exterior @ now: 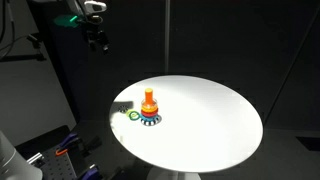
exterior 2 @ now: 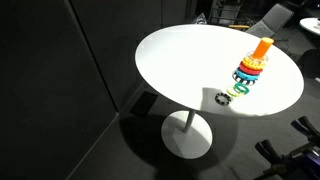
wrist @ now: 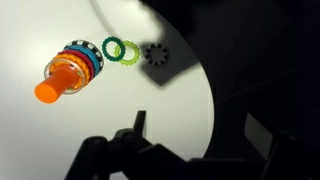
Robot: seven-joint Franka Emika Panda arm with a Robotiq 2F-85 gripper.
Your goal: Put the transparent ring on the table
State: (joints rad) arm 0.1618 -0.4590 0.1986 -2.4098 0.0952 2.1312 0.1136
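A ring-stacking cone (exterior: 149, 103) with orange top rings stands on the round white table (exterior: 215, 125); it also shows in an exterior view (exterior 2: 252, 65) and the wrist view (wrist: 70, 70). A green ring (exterior: 134, 116) lies on the table beside it, and two green rings show in the wrist view (wrist: 129, 53). A faint pale outline (exterior: 122, 105) left of the cone may be the transparent ring; I cannot tell for sure. My gripper (exterior: 97, 38) hangs high above the table's left edge, away from the toy. In the wrist view its fingers (wrist: 200, 135) are wide apart and empty.
A small dark gear-shaped piece (wrist: 155, 54) lies on the table next to the green rings, also in an exterior view (exterior 2: 221, 97). The table edge (wrist: 205, 100) runs under the gripper. Dark walls and a pole surround the table.
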